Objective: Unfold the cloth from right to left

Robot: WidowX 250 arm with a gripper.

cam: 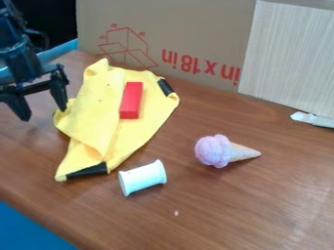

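Keep low travel clear of the white spool (143,177) at the yellow cloth's (115,119) half past five. The cloth lies between nine and ten o'clock in view; its flap (94,107) wants a shallow pinch, then a low sweep toward nine, where the gripper (44,112) hangs, fingers parted. Avoid dragging the red block (131,100) at one o'clock.

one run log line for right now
gripper open, beside cloth | yellow cloth partly folded | red block on cloth | white spool nearby
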